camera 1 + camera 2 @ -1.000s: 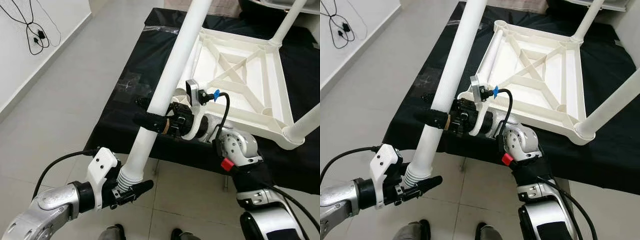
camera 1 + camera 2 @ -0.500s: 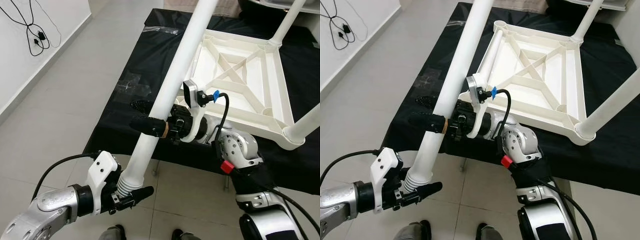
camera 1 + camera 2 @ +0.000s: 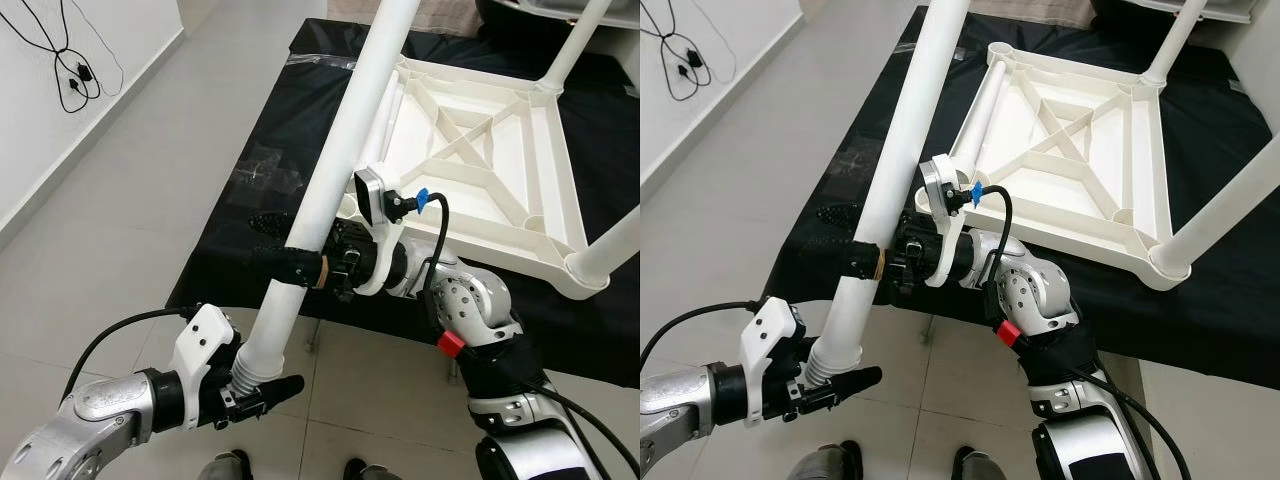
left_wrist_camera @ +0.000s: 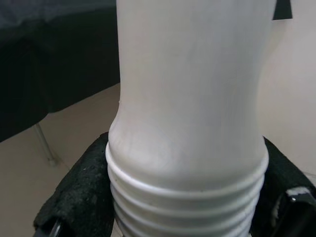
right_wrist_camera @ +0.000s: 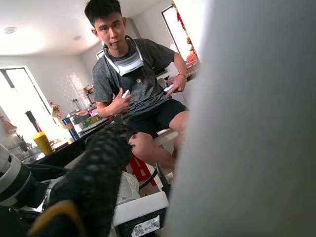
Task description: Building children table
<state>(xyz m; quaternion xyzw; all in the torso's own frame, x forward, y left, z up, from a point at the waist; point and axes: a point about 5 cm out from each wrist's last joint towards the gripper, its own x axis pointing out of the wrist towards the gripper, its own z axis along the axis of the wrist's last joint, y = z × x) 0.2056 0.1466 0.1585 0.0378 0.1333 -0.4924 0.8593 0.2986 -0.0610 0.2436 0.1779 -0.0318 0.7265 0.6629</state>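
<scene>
The black-draped counter (image 3: 250,215) carries the upturned white plastic tabletop (image 3: 490,170). We hold the long white plastic leg (image 3: 335,180) slanted off its edge, left fingers (image 3: 262,392) grasping the threaded end, right fingers (image 3: 290,265) open around mid-shaft. We'd best align thread squarely with a socket.

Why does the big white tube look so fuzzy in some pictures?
In the right wrist view the long white plastic table leg is very close, a soft blur. In the left wrist view its ribbed end is slightly soft. In the left eye view it is sharp.
</scene>
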